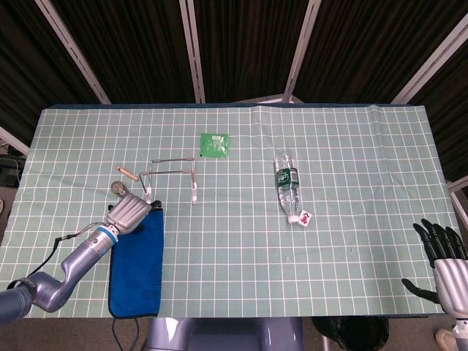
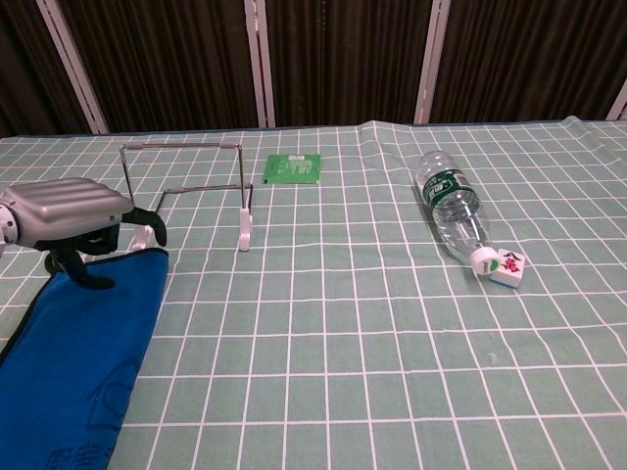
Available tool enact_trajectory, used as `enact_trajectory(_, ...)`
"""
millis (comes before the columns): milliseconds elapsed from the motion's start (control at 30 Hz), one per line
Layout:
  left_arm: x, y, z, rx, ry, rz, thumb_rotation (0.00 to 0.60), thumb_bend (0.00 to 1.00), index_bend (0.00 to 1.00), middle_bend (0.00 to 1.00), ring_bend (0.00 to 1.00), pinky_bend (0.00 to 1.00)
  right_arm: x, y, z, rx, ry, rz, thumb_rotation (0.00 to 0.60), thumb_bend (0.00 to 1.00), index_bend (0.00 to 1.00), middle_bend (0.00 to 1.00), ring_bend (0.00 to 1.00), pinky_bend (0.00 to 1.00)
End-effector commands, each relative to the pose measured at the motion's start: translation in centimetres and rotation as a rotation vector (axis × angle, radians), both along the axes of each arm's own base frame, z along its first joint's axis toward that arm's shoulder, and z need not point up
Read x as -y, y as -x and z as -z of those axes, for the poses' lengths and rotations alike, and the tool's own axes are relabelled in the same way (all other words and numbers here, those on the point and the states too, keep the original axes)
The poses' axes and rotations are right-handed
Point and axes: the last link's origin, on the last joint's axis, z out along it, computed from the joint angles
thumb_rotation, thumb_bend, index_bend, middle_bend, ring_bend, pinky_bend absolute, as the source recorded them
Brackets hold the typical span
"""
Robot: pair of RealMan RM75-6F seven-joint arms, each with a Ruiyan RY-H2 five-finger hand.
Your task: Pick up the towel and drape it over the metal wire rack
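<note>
Silver-backed, the left hand (image 2: 73, 217) sits over the far edge of the towel (image 2: 73, 357), palm down, its dark fingers (image 2: 155, 229) curled downward onto the cloth's top edge. Whether the fingers have actually closed on the fabric cannot be told; the towel lies flat beneath them in both views. In the head view the same hand (image 1: 129, 213) covers the towel's (image 1: 137, 267) upper left corner.

The blue towel is spread lengthwise on the green checked table (image 1: 351, 161), at the robot's left, its near end reaching the table's front edge. Just beyond the hand stands the rack (image 2: 186, 191), a thin wire frame upright on white feet, its nearest foot close to the fingertips. In the head view the rack (image 1: 172, 175) is apart from the towel's far edge.

To the left of the rack lie a small round metal object (image 1: 118, 188) and a short brownish stick (image 1: 128, 174). Farther back is a flat green packet (image 1: 214, 144). A clear plastic bottle (image 1: 288, 184) lies on its side near the table's middle, its cap toward the robot, with a small white tile (image 1: 303, 218) touching the cap end.

The right hand (image 1: 442, 257) is at the far right by the table's front corner, fingers spread and straight, holding nothing.
</note>
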Motion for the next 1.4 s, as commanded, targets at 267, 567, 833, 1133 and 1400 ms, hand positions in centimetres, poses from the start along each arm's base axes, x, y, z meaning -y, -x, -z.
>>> enact_trajectory(267,-1.2,0.1,0.5,0.013,-0.004,-0.025,0.600,0.30,0.28,0.97,0.99,1.00,0.4,0.3,0.3,-0.007,-0.008,0.017,0.600,0.00,0.00,0.00,0.00,0.00)
enact_trajectory(567,-1.9,-0.8,1.4,0.024,-0.005,-0.006,0.600,0.30,0.31,0.97,0.98,1.00,0.5,0.4,0.4,-0.010,-0.011,0.022,0.600,0.00,0.00,0.00,0.00,0.00)
enact_trajectory(833,-2.3,-1.2,2.0,0.020,-0.005,-0.006,0.600,0.31,0.35,0.97,0.98,1.00,0.6,0.5,0.5,-0.011,-0.013,0.030,0.600,0.00,0.00,0.00,0.00,0.00)
enact_trajectory(1133,-2.4,-1.1,2.8,0.009,0.009,-0.023,0.600,0.36,0.40,0.97,0.98,1.00,0.7,0.6,0.6,-0.012,-0.017,0.036,0.600,0.00,0.00,0.00,0.00,0.00)
enact_trajectory(1400,-2.5,-1.1,3.0,0.010,0.012,-0.032,0.600,0.37,0.45,0.97,0.98,1.00,0.7,0.7,0.6,-0.012,-0.017,0.038,0.600,0.00,0.00,0.00,0.00,0.00)
